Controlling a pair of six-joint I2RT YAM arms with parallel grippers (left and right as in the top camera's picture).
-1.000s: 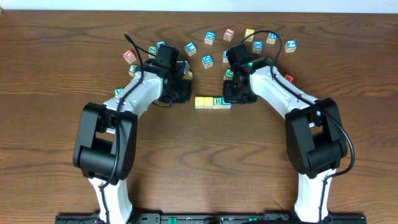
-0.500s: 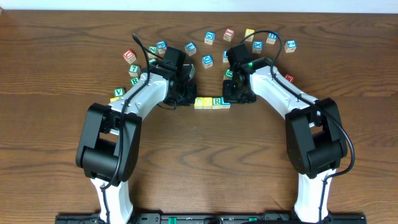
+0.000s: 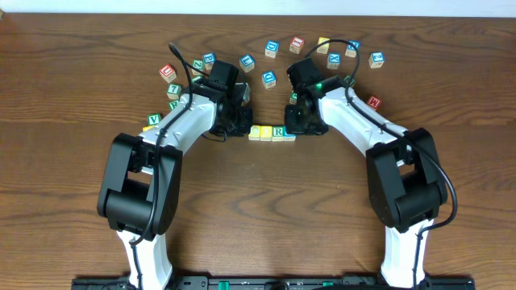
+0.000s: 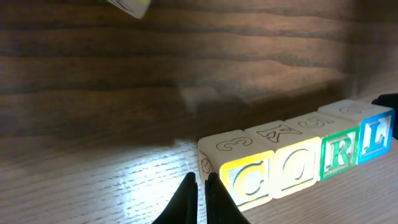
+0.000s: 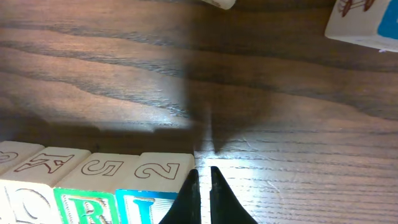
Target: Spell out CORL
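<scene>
Four cubes stand in a row touching each other and read C [image 4: 245,180], O [image 4: 295,169], green R [image 4: 339,152], blue L [image 4: 376,134]. From overhead the row [image 3: 267,131] lies mid-table between the arms. My left gripper [image 4: 200,180] is shut and empty, its tips against the C cube's left end; it also shows in the overhead view [image 3: 242,122]. My right gripper [image 5: 203,171] is shut and empty, pressed against the L cube [image 5: 155,190] beside the R cube [image 5: 87,199]; overhead it [image 3: 297,122] covers most of the L cube.
Several loose letter cubes lie scattered behind the row, such as a blue one [image 3: 269,78], a red one [image 3: 168,72], a green V [image 3: 153,120] at left and a red one [image 3: 373,101] at right. Bare wood lies in front.
My left gripper moved right to the row's left end. My right gripper shifted left, nudging the row slightly left.
</scene>
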